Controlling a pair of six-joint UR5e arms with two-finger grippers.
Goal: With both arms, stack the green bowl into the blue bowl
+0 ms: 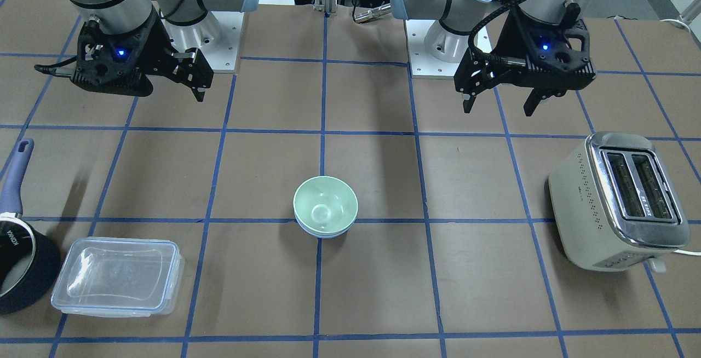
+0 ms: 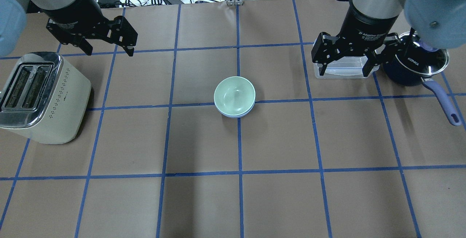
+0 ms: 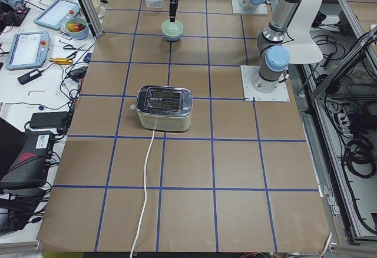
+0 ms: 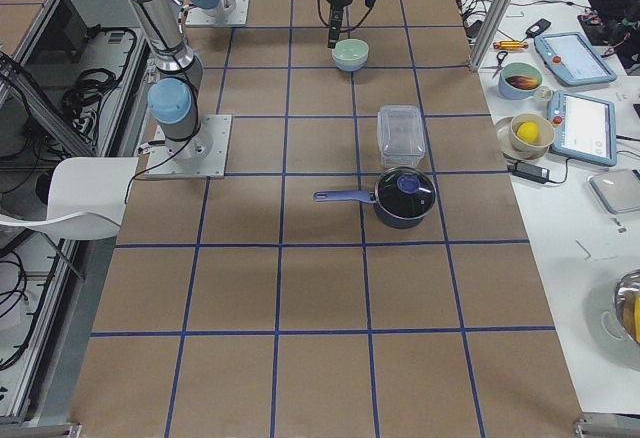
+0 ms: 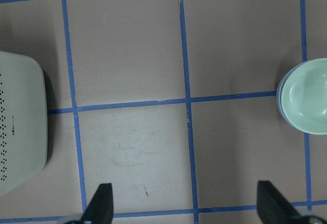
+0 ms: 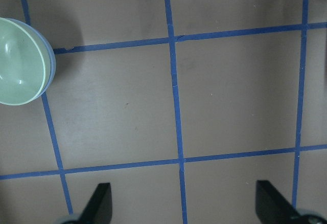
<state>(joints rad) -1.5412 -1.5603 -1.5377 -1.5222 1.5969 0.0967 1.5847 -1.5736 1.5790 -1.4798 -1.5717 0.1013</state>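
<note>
The green bowl (image 1: 325,205) sits nested inside the blue bowl (image 1: 323,234) at the table's middle; only the blue rim shows beneath it. The stack also shows in the overhead view, green bowl (image 2: 234,94) in blue bowl (image 2: 235,115). My left gripper (image 2: 109,50) is open and empty, raised well to the left of the bowls. My right gripper (image 2: 344,72) is open and empty, raised to their right. The left wrist view shows the green bowl (image 5: 306,96) at its right edge. The right wrist view shows it (image 6: 20,63) at its left edge.
A cream toaster (image 2: 40,96) stands at the table's left. A clear lidded container (image 2: 344,68) lies under the right gripper, with a dark blue saucepan (image 2: 415,65) beside it. Blue tape lines grid the brown table.
</note>
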